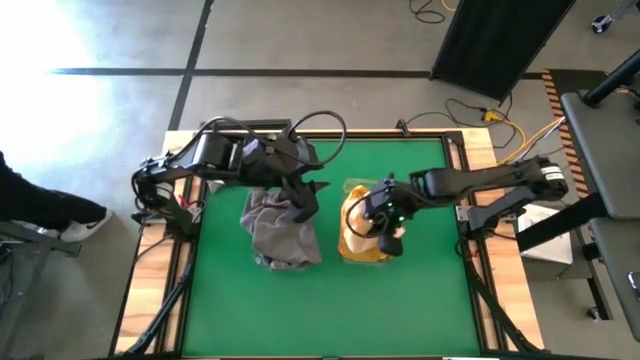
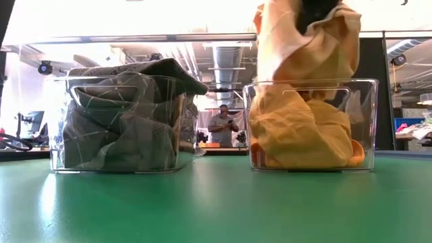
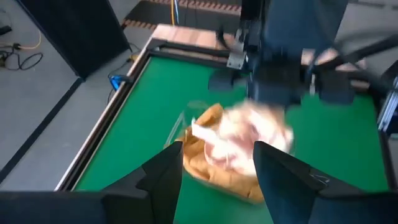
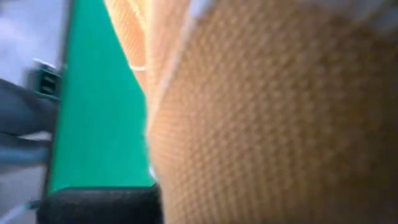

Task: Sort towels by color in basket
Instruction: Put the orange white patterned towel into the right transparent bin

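The mustard-yellow cloth towels (image 2: 300,131) are heaped in the right clear plastic basket (image 2: 364,121), and one yellow towel (image 2: 307,40) is held up above it by the right gripper (image 1: 385,222). Grey cloth towels (image 2: 121,115) are packed in the left clear basket (image 2: 57,135). The left gripper (image 3: 214,168) is seen above them with fingers spread wide, empty

Overhead and table-level cameras both cover the green table (image 1: 400,300); wrist cameras look close in.

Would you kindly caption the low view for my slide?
Grey towels fill the left clear bin; yellow towels overflow the right bin, one lifted from above.
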Controlling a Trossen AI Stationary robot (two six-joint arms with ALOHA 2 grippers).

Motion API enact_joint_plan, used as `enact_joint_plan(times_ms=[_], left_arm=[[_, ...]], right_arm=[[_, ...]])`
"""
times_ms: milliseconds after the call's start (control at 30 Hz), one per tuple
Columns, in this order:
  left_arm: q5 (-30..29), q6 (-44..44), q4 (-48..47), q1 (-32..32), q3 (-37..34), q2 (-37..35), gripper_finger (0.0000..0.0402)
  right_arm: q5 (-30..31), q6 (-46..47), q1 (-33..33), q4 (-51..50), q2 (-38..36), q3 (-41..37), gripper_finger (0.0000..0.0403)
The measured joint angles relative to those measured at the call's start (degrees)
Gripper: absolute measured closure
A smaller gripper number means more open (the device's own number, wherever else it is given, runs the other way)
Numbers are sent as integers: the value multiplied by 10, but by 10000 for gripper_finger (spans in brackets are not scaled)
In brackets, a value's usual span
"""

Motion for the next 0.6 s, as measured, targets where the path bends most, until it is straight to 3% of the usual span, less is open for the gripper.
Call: enact_joint_plan(times_ms=[167, 300, 400, 600], left_arm=[[1, 0, 4, 0, 0, 3, 221], [0, -11, 5, -3, 0, 1, 221], [0, -13, 5, -8, 0, 1, 221], [1, -13, 5, -9, 0, 4, 221]], right_arm=[[-85, 19, 0, 143, 15, -67, 385], [-95, 21, -3, 198, 17, -133, 385], [-84, 37, -14, 231, 18, -194, 385], [7, 77, -18, 249, 56, -249, 381]])
